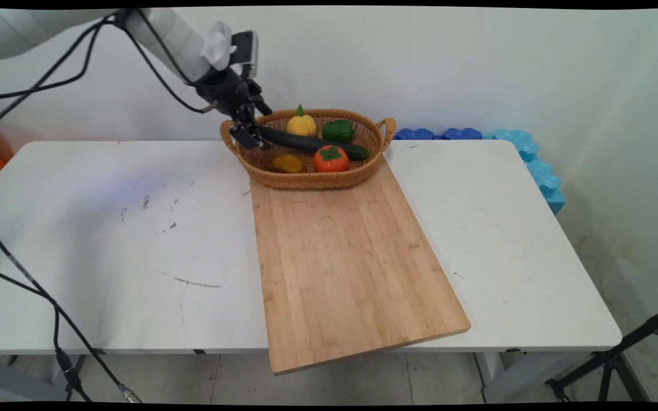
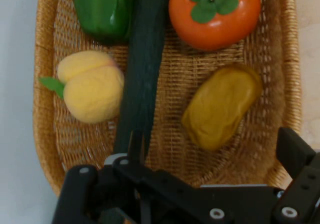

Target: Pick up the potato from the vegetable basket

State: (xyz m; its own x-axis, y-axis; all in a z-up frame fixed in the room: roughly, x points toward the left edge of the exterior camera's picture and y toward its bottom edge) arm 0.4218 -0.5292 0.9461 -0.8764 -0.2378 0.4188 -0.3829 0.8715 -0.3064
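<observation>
My gripper point(image 1: 252, 137) point(image 2: 215, 149) is open and is still above the left end of a wicker basket point(image 1: 306, 181) point(image 2: 47, 149). A long dark green cucumber point(image 1: 312, 144) point(image 2: 142, 79) lies slantwise across the basket, and its near end sits under one of my fingers point(image 2: 136, 141). The other finger point(image 2: 295, 151) stands far off near the basket's rim. Beside the cucumber lie a yellow peach-like fruit point(image 1: 301, 124) point(image 2: 92, 89), a green pepper point(image 1: 338, 130) point(image 2: 102, 9), an orange persimmon point(image 1: 331, 158) point(image 2: 215, 14) and a brownish-yellow lump point(image 1: 288, 164) point(image 2: 222, 106).
The basket stands on the far end of a long wooden board point(image 1: 346, 262) that overhangs the table's point(image 1: 106, 240) near edge. Blue foam pieces point(image 1: 540, 171) line the back right corner. A black tripod leg point(image 1: 620, 359) shows at lower right. Cables point(image 1: 49, 308) hang at the left.
</observation>
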